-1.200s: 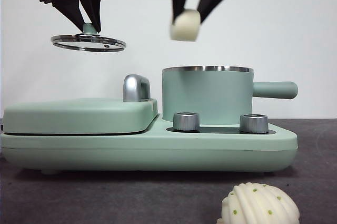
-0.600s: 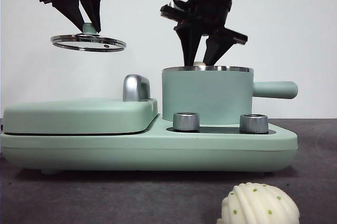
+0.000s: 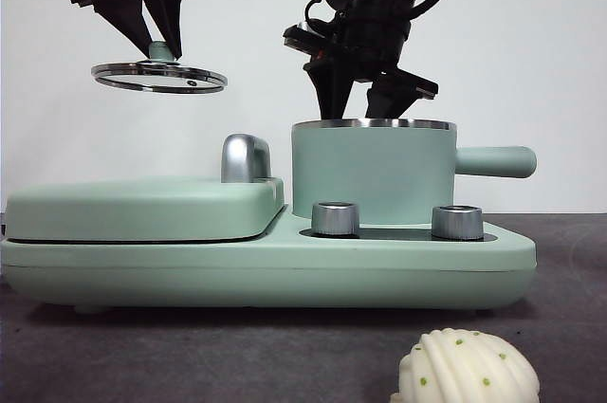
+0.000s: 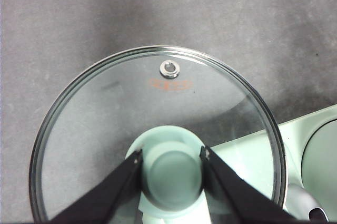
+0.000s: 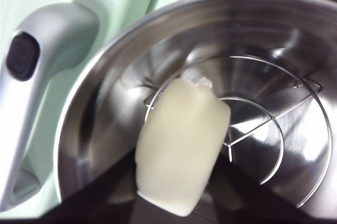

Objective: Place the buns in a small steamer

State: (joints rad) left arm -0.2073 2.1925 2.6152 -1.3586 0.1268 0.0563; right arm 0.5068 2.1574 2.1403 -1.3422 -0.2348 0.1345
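Closed mint-green grill plate (image 3: pixel 142 206) with chrome handle (image 3: pixel 245 157); two steel knobs (image 3: pixel 335 218) on the base front; dark grey tabletop (image 3: pixel 190 356); white wall (image 3: pixel 531 62) stood behind.

Right tool (image 3: pixel 356 111) down from above the small steamer (image 3: pixel 372 171) into its mouth, smooth bun (image 5: pixel 181 153) now inside.

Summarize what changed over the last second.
The right gripper came down from above the mint-green cylindrical pot to its steel rim, lowering the smooth pale cream bun inside over the wire rack. Whether the bun is released is unclear. Unchanged: left gripper shut on the glass lid's green knob, held aloft; ridged shell-shaped bun on the table.
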